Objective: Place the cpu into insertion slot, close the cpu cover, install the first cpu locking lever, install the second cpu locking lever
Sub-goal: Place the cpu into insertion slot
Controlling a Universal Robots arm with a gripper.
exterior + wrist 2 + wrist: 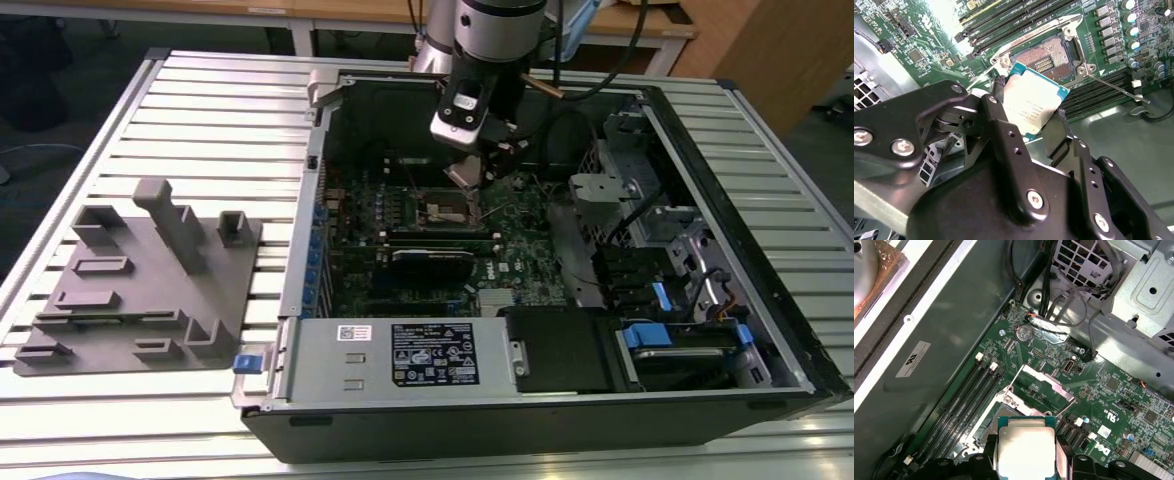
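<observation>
**CPU held over open socket**

The cpu (1031,107) is gripped in the pincer (1029,114). The black fingers (999,107) are clenched on two opposite edges of it. Its silver-grey top is turned toward the camera in both wrist views.

The chip is held just above the insertion slot (1046,57) and is not seated. The slot is uncovered, with its gold-tinted centre exposed inside the metal rim.

In the first wrist view the cpu cover (1046,385) is seen raised on the far side of the slot, with green board visible through its window. A thin locking lever (1119,87) is seen angled out from one socket corner, unlatched. Long black memory slots (966,400) are seen running just beside the socket.

In the exterior view the arm (487,40) is seen above an open computer case (747,230) that lies on the slatted counter (200,110). The pincer is placed over the socket, about mid-way across the green motherboard (521,240). A grey moulded fixture (134,280) is noted on the counter at the exterior view's left, right beside the case.
</observation>
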